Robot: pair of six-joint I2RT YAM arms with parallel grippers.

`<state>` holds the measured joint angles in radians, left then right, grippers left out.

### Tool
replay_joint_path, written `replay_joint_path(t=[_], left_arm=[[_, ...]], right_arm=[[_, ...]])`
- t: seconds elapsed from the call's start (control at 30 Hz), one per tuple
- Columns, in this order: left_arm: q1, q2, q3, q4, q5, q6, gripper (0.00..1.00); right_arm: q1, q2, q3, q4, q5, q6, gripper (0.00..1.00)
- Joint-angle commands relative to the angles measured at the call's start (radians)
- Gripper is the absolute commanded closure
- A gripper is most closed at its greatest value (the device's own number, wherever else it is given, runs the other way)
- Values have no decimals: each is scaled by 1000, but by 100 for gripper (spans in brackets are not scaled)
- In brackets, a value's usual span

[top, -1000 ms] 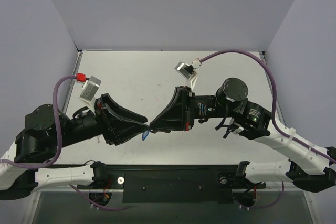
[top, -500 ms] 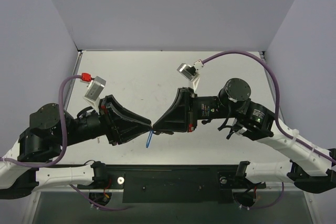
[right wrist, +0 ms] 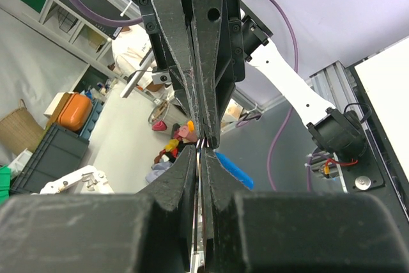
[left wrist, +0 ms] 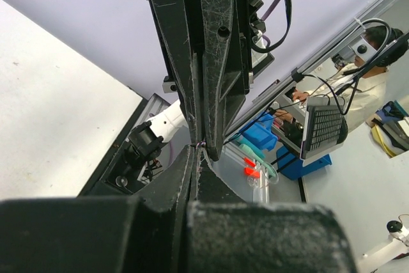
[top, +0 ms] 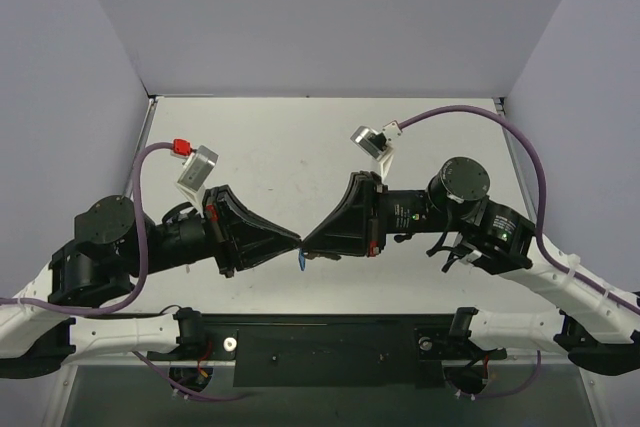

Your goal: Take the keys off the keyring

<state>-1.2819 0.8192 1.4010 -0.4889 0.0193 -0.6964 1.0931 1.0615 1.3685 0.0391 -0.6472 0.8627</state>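
Observation:
Both grippers meet tip to tip above the middle of the table. The keyring's blue tag hangs just under the meeting point, and shows as a blue oval beside the tips in the right wrist view. My left gripper is shut, its tips pinching the thin ring wire. My right gripper is shut too, with a thin silver strip, the key, edge-on between its jaws. Most of the key is hidden by the fingers.
The white table lies well below both grippers. Purple cables loop over each arm. A black rail runs along the near edge between the arm bases. Grey walls close in the left, back and right.
My left gripper has closed from part open to shut at the right gripper's tip. Both arms have shifted slightly right and down. The blue tag now looks shorter under the tips.

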Motion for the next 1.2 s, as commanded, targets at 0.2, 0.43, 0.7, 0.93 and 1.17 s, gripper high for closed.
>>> replay_joint_path(t=[0.2, 0.43, 0.7, 0.93, 1.17], left_arm=[[0, 18, 65, -117, 74, 83, 100], [0, 54, 148, -280, 132, 156, 100], [0, 123, 231, -398, 281, 250, 100], [0, 138, 222, -383, 258, 238, 100], [0, 109, 175, -297, 41, 117, 100]], right_arm=[[1, -8, 0, -34, -22, -28, 100], [1, 0, -19, -87, -88, -31, 100], [1, 15, -26, -136, -141, -45, 100], [1, -3, -35, -148, -114, -59, 100], [-2, -27, -48, -156, -39, -62, 100]])
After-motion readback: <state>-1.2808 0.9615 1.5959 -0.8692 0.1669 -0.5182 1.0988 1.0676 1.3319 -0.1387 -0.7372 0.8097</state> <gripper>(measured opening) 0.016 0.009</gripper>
